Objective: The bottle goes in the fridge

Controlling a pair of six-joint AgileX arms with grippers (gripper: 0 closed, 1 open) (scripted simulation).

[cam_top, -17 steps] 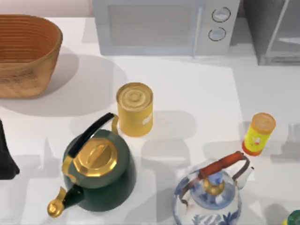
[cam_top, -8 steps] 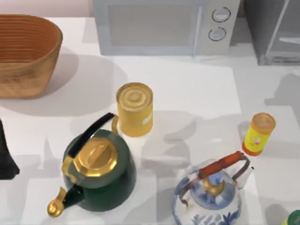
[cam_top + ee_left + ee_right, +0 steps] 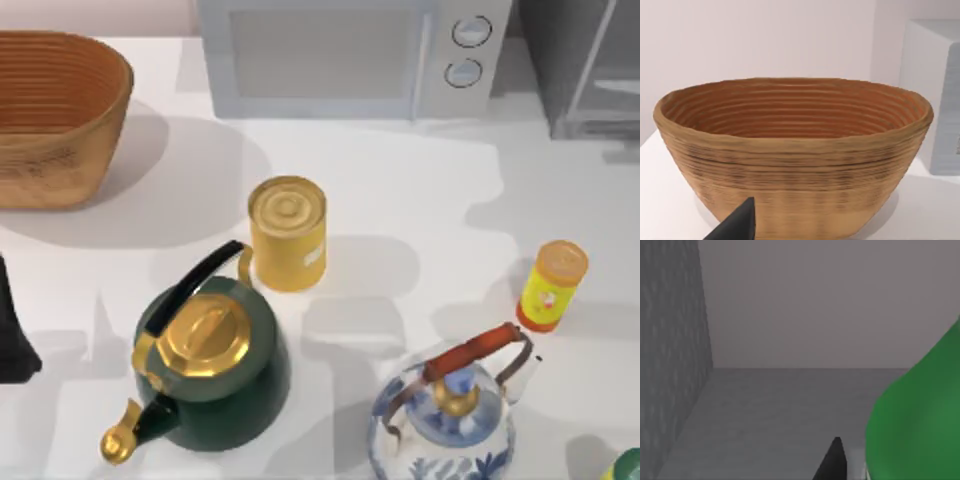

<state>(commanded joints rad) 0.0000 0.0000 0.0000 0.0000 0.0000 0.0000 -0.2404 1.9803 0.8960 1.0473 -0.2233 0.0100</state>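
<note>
Seemingly the placing step: one green bottle (image 3: 915, 410) sits just beside the right gripper (image 3: 836, 462) amid grey walls, likely inside the one fridge (image 3: 590, 70) at the far right corner of the table (image 3: 400, 180). Whether either arm's jaws are wide or closed I cannot tell. Next it calls for setting down, release and a straight withdrawal. The left gripper (image 3: 737, 225) idles by one basket (image 3: 790, 150). Also there are two kettles, a green kettle (image 3: 210, 365) and a blue-white kettle (image 3: 445, 430), one can (image 3: 288, 232), one microwave (image 3: 340, 55) and one jar (image 3: 550, 287).
</note>
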